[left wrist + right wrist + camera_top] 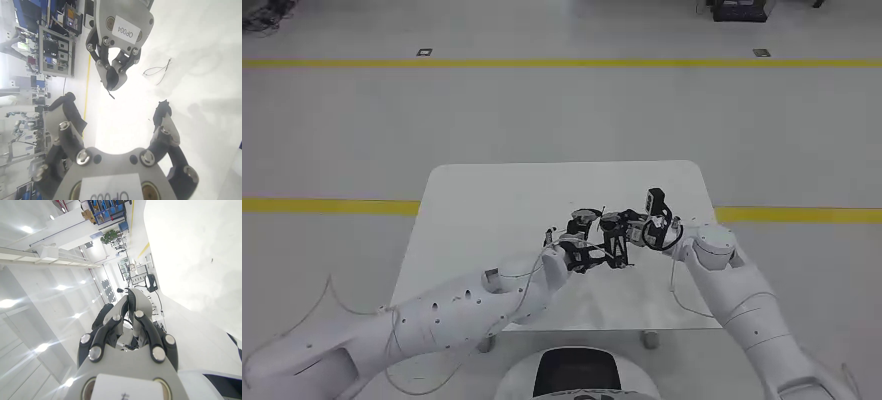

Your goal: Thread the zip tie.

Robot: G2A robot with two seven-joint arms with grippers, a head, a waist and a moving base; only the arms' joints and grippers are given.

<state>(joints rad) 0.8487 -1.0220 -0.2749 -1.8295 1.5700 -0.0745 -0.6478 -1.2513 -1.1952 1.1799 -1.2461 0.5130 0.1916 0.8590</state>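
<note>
The right gripper, clenched on a thin black zip tie, aims its tip at the released left gripper.

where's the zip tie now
In the left wrist view, the zip tie pokes from the shut right end effector, facing the open left end effector.

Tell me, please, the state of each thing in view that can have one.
Left tool: open, fingers wide apart, holding nothing.
Right tool: shut on the zip tie.
Zip tie: pinched in the right tool, a short dark end sticking out.
Loose ties: lying on the table, not held.
</note>
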